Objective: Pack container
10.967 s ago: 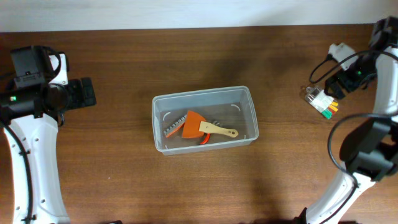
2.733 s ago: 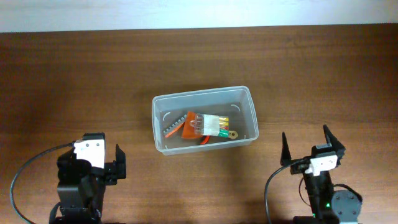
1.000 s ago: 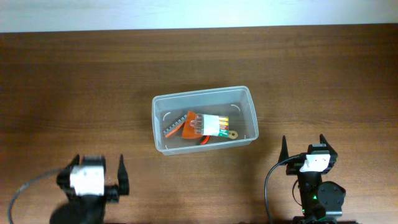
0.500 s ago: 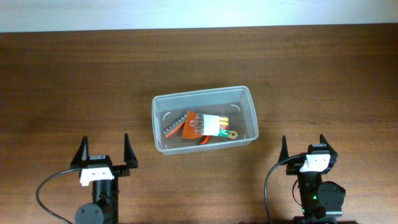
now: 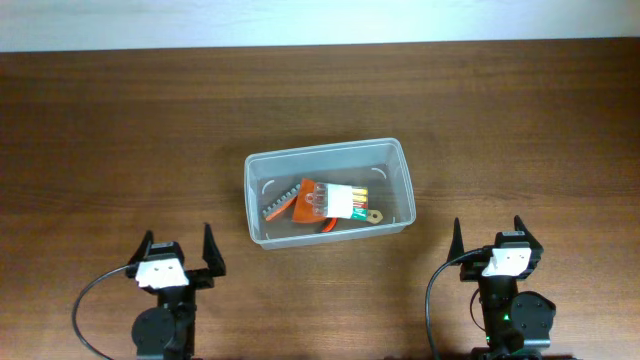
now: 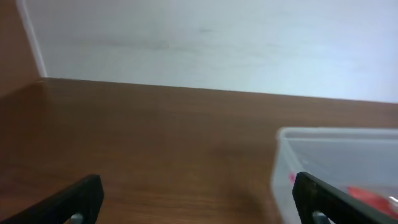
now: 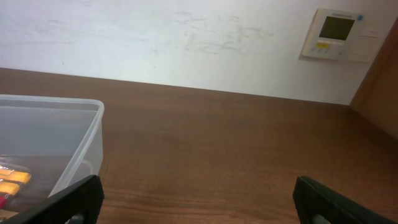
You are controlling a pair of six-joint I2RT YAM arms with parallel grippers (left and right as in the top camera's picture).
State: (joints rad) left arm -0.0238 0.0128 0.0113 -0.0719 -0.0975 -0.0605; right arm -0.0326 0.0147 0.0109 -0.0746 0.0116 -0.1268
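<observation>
Inside container (image 5: pixel 248 200), packet (image 5: pixel 343 201) atop orange scoop (image 5: pixel 300 209)

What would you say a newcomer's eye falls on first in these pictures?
The clear container at the centre of the overhead view, with an orange tool and a packet of coloured sticks inside. Next, the left gripper and right gripper lower in frame, jaws open and empty.

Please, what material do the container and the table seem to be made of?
The container looks like clear, colourless plastic: the table shows through it. The table looks like dark brown wood or wood-look laminate, with grain streaks; which, I cannot tell.
</observation>
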